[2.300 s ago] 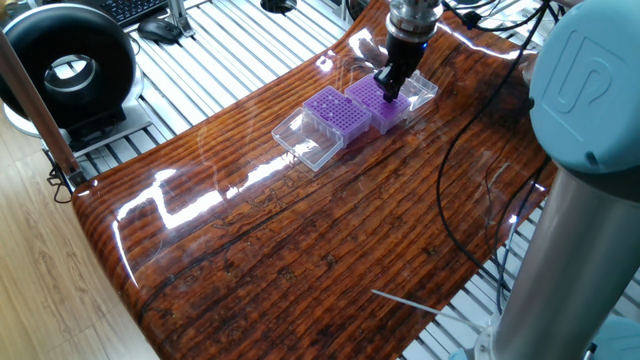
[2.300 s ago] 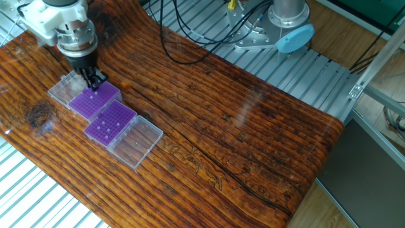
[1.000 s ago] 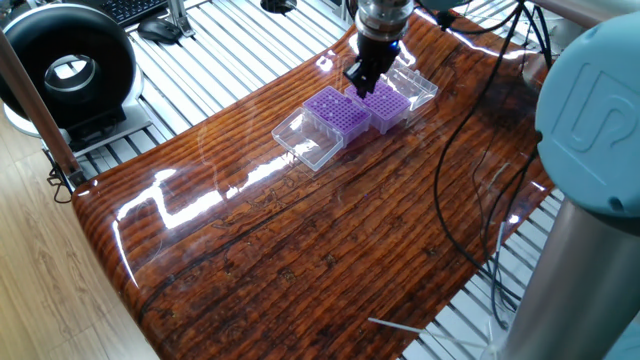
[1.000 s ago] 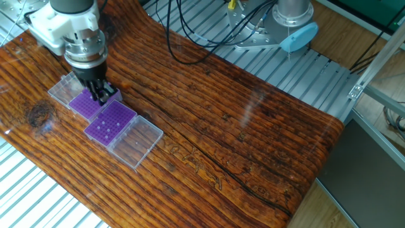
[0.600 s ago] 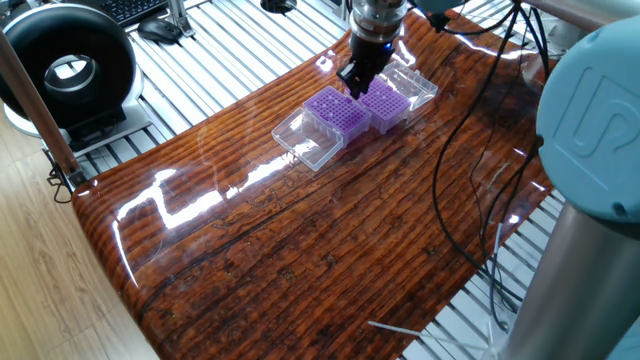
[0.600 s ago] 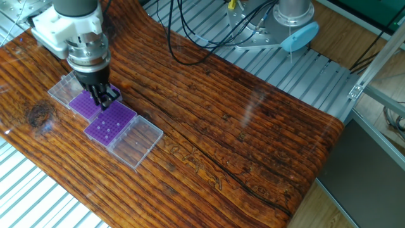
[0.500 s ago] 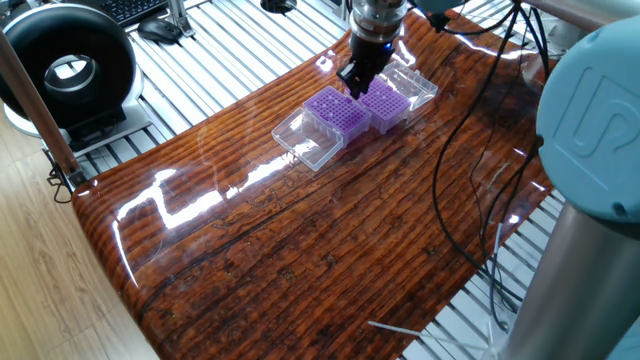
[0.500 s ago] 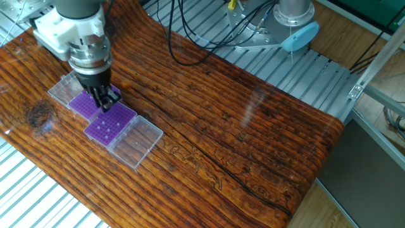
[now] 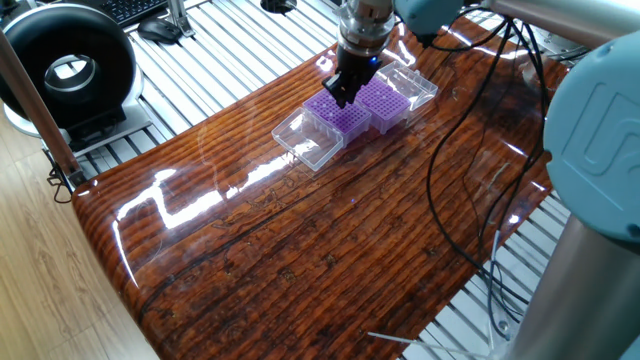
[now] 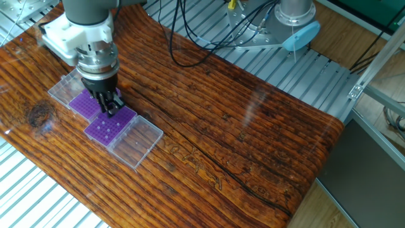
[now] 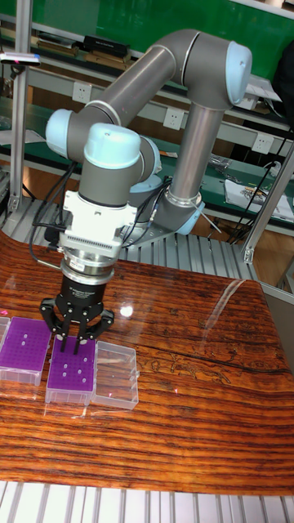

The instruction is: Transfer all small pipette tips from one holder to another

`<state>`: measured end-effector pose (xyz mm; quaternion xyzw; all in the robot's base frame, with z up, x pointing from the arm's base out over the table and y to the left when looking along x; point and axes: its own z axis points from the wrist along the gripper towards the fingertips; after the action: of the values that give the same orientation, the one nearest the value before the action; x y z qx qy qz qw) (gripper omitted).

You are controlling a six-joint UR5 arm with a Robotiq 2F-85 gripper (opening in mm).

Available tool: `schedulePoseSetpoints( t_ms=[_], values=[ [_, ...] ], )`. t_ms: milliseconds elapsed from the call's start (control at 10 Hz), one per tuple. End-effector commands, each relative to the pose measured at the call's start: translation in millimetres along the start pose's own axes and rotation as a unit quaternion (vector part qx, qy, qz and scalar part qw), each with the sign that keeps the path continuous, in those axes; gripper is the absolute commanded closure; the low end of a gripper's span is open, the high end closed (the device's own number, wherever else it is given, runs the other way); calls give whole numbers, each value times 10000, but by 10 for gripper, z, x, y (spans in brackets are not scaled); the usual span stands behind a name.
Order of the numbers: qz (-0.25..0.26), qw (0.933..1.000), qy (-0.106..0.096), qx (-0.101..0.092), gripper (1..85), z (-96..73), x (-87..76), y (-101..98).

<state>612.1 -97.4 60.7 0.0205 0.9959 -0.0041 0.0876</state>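
The black two-finger gripper hangs low over the right-hand purple grid rack in the tall view, fingers pointing straight down just above its upper left corner. The fingers stand close together, but whether a tip is pinched between them I cannot tell; anything held there is too small to make out.

The small pale plastic pipette tips show as a few light dots seated in holes of that right-hand rack, and a few more dot the second purple grid rack just to its left. The two racks sit side by side, nearly touching, each with a clear plastic lid lying open beside it.

My read: this is the picking step, the gripper lined up over the source rack. Next comes a straight, slow descent onto one tip, then closing on it and lifting it clear without dragging a neighbour out. The holes are tight and the tips tiny, so alignment is everything here.

In the other fixed view the gripper sits at the left of the frame, right over the seam between the racks.

All of this rests on a glossy dark-red wooden tabletop with heavy grain and bright light reflections. A ribbed metal bench runs beneath and around it, black cables loop across the right side, and a black ring-shaped device sits at upper left.
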Motion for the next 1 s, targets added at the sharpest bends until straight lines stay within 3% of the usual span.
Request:
schedulePoseSetpoints(
  t_ms=[0, 900],
  values=[
    [117, 9999, -27, -59, 593, -28, -7, 125],
    [-20, 9999, -31, -149, 590, 8, -6, 222]
  ],
)
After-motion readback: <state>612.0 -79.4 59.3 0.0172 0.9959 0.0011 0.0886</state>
